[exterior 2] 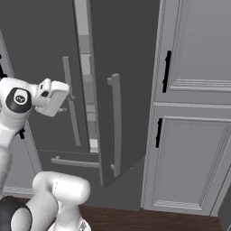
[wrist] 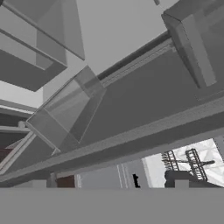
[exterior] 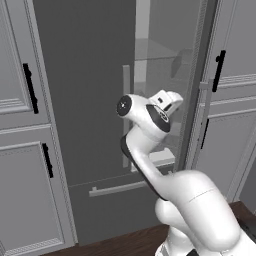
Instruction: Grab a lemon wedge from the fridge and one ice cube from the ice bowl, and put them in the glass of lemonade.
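While the fridge (exterior: 85, 100) stands like this: it is straight ahead of the arm, with its right door (exterior 2: 128, 67) swung only part way out and a pale strip of the inside showing in the gap.
Claw: the gripper (exterior: 169, 101) is up at the gap. In the hand view its tips sit wide apart with nothing between them, so it is empty.
Lemon wedge: by the task it should be inside the fridge. I can't place it on a shelf from here.
Risk – door: the gap looks narrow for this arm. If you reach in now, the wrist or elbow may strike the door edge or its long handle (exterior 2: 116, 126).
Risk – shelves: the clear shelves are hard to read, so a blind reach could knock one.
Advice: widen the door first – then go in.
Writing: no brand, label or lettering is readable on anything.
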Controlling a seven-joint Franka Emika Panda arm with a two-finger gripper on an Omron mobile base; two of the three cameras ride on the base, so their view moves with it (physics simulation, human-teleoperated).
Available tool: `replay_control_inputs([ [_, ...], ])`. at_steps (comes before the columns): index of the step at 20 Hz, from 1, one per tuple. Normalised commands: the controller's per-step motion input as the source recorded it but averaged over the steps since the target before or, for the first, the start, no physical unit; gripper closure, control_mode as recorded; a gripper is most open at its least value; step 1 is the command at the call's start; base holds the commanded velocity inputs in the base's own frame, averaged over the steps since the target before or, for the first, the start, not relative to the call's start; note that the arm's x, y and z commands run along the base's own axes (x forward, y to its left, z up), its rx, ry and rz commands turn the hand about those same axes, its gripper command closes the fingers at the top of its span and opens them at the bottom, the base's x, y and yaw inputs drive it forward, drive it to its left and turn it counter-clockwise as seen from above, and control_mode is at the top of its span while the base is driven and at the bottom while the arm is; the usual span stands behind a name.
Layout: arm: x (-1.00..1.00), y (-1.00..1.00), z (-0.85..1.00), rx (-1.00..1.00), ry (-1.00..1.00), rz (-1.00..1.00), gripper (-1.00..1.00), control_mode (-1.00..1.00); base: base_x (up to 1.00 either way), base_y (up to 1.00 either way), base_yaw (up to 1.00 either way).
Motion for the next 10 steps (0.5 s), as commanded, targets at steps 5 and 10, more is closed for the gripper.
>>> replay_control_inputs([
  [5,0.61,-0.11,-0.26,0.0,0.0,0.0,-1.0,-1.0,0.0,0.0,0.0],
  [10,0.56,-0.45,-0.24,-0.01,0.06,0.0,-1.0,-1.0,0.0,0.0,0.0],
])
